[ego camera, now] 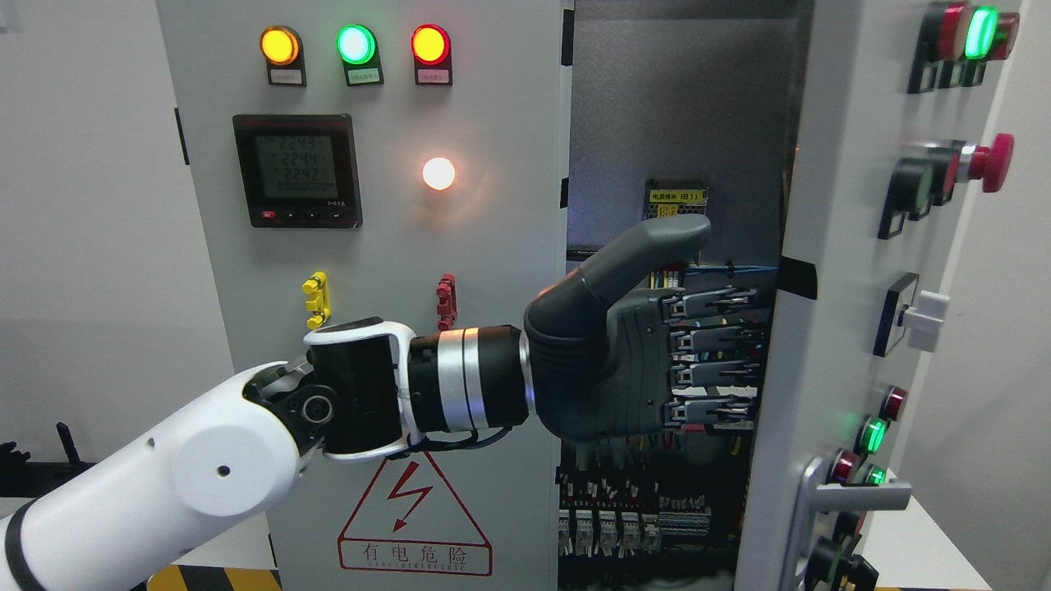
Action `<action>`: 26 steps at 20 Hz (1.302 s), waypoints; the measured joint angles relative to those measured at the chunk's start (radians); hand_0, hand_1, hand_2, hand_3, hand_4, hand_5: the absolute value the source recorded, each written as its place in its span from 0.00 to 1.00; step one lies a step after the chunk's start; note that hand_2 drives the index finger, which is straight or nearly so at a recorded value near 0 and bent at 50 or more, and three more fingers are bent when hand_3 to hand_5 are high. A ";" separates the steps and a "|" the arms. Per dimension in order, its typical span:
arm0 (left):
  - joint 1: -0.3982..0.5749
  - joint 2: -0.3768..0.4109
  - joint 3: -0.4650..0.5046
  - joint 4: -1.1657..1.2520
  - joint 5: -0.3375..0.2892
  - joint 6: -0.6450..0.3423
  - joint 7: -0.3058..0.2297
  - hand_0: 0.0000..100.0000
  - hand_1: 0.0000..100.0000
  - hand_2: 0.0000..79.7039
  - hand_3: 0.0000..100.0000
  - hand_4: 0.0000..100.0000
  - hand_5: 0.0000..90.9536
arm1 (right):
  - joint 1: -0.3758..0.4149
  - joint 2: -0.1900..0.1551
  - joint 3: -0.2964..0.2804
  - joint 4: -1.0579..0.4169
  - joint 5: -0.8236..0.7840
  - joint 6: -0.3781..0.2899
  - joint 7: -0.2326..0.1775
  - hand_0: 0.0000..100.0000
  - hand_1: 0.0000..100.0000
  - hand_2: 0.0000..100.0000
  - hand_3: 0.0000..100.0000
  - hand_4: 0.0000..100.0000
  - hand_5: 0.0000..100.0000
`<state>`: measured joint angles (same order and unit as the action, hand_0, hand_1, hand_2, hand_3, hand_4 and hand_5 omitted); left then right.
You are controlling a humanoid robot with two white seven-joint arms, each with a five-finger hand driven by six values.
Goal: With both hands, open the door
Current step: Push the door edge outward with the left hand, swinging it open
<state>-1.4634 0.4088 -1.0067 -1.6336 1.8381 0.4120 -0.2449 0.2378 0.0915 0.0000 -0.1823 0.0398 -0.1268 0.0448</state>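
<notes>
Left robot hand [649, 345]: fingers straight, holding nothing, tips behind inner edge of right cabinet door [829, 328]. Door is ajar at right, edge vertical. Right hand not in view.

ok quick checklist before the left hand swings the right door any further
1. Left hand at the right door edge: ok.
2. Fingers hooked behind the edge: cannot tell, tips hidden by the door.
3. Door already ajar, wiring exposed: ok.
4. Right hand helping: not ok, not in view.
5. Door handle free: ok.
6. Left door closed: ok.
</notes>
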 measured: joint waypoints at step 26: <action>0.001 -0.331 0.038 0.126 -0.204 0.000 0.066 0.12 0.39 0.00 0.00 0.00 0.00 | -0.003 -0.001 0.000 -0.002 0.000 0.000 0.003 0.50 0.18 0.00 0.00 0.00 0.00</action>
<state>-1.4625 0.0781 -0.9688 -1.5074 1.6338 0.4122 -0.1788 0.2343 0.0903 0.0000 -0.1847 0.0399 -0.1268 0.0477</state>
